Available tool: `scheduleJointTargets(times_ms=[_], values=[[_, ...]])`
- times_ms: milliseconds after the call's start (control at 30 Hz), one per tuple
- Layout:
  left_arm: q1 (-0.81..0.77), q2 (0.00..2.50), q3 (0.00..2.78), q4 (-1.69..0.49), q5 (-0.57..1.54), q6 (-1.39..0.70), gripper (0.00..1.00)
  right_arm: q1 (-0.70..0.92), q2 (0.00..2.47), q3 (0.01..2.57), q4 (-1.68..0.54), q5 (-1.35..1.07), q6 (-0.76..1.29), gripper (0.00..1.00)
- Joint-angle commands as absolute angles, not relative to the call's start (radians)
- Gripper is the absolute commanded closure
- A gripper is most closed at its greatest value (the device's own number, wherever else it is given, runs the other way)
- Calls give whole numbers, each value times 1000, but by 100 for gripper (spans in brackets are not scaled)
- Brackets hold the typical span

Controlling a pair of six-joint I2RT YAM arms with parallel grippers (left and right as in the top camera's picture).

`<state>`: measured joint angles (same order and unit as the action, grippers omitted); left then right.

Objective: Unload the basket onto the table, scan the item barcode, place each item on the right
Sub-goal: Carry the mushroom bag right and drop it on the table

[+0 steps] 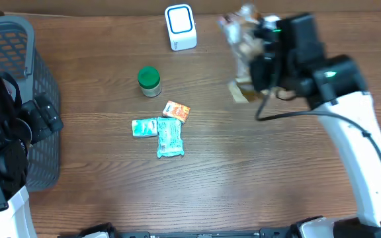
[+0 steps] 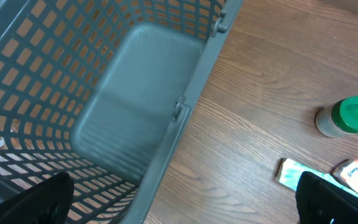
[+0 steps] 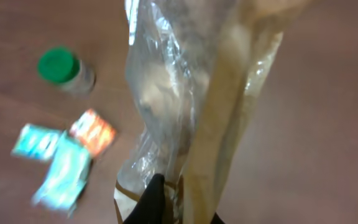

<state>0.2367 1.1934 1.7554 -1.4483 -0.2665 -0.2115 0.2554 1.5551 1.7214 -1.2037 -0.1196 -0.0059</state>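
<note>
The right gripper [image 3: 182, 211] is clamped shut on a clear plastic bag [image 3: 179, 93]. In its wrist view one dark finger [image 3: 156, 198] presses the bag's lower edge. The bag is crinkled, with a tan strip down one side, and it fills the middle of that view; what is inside cannot be made out. From overhead the right gripper [image 1: 255, 66] holds the bag [image 1: 242, 33] at the far side of the table [image 1: 263, 178], just right of a white scanner [image 1: 180, 26]. The bag is blurred there and appears clear of the table. The right arm is white with black joints. It reaches in from the near right corner, its wrist bent toward the scanner.

The left gripper [image 2: 185, 208] is spread wide and holds nothing. Its two black fingertips [image 2: 39, 199] sit at the bottom corners of its wrist view. It hangs over the rim of a grey mesh basket [image 2: 173, 118] at the table's left edge. The left arm [image 1: 5, 132] sits folded at the near left, beside the basket [image 1: 18, 39].

Mid-table lie a green-lidded jar [image 1: 149, 80], an orange packet [image 1: 176, 111] and two teal packets [image 1: 170, 137], close together and well apart from both grippers.
</note>
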Motion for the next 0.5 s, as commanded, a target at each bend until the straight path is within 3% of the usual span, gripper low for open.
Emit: scheduleJointTargets(times_ms=[0,467], values=[[242,1185,1776,-1447,-276,-233,0,117,1569,1705,-1272,-357,52,96],[242,1185,1776,-1448,-276,-233,0,-404,1570,1217,-999,-564,109,96]])
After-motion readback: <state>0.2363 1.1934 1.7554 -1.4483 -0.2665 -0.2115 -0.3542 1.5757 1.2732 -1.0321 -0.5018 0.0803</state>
